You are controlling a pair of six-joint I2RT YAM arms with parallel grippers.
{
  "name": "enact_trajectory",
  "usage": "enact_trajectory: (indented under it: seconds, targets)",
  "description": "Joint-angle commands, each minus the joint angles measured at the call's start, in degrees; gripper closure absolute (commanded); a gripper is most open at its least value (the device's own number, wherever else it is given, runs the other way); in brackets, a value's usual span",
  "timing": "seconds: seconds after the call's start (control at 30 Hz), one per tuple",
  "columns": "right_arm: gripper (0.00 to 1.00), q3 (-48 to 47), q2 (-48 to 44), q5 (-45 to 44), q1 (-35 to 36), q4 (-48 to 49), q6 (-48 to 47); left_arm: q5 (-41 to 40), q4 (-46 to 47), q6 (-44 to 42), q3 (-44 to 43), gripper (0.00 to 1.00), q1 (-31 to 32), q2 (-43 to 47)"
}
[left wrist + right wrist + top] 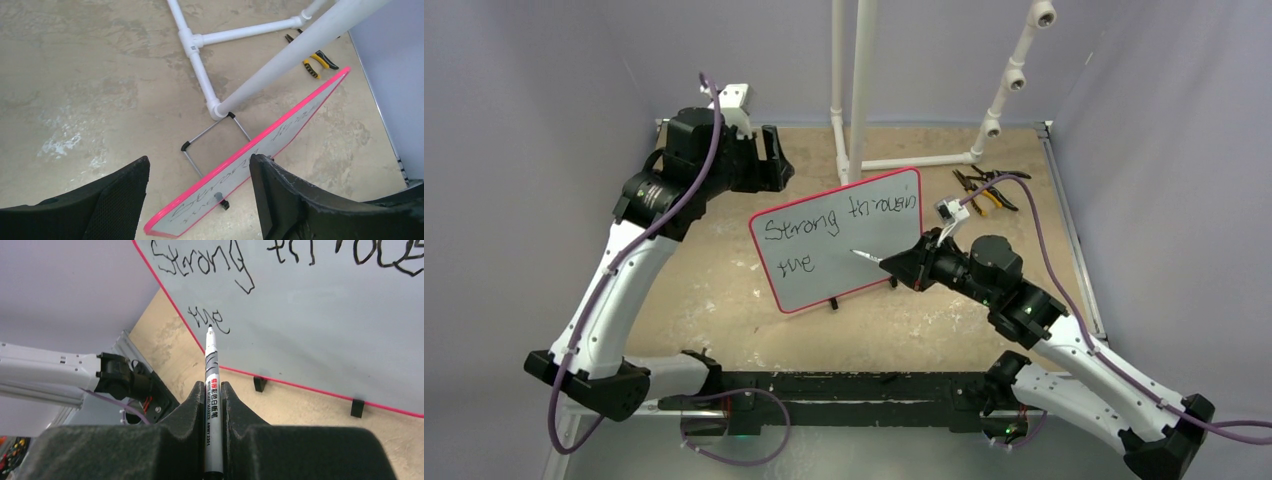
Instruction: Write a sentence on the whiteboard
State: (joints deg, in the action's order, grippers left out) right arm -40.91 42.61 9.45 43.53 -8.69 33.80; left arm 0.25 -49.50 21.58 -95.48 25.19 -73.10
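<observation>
The whiteboard [839,245], red-edged, stands tilted on the table. The sentence [839,215] on it reads "Strong through" with "the" below. My right gripper [904,265] is shut on a white marker [865,256] in front of the board's lower middle. In the right wrist view the marker [212,380] sits between the jaws of the right gripper [213,386]. It points at the whiteboard [320,315] beside "the" [210,317]; I cannot tell whether the tip touches. My left gripper [774,160] is open behind the board's upper left. In its wrist view the left gripper [200,161] is empty above the whiteboard [280,135].
A white pipe frame [854,90] stands behind the board. Yellow-handled pliers [984,188] lie at the back right. The board's wire stand [210,137] reaches toward the pipe base [200,70]. Two black feet [259,383] rest on the table. Grey walls enclose three sides.
</observation>
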Motion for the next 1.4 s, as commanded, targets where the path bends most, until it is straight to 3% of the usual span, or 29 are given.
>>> enact_trajectory:
  seconds: [0.0,0.17,0.43,1.37]
  targets:
    - [1.00,2.1,0.0,-4.1,1.4,8.0,-0.9,-5.5,-1.3,2.3,3.9,0.27,-0.3,6.4]
    - [1.00,2.5,4.2,-6.7,4.6,14.0,-1.3,-4.1,0.9,5.7,12.3,0.27,-0.3,10.2]
    - [1.00,-0.4,13.5,-13.6,10.2,12.9,-3.0,0.1,5.2,8.4,19.2,0.32,-0.3,12.7]
    - [1.00,-0.5,20.3,-19.9,10.4,16.9,-2.8,2.1,6.9,8.0,22.0,0.38,-0.3,11.5]
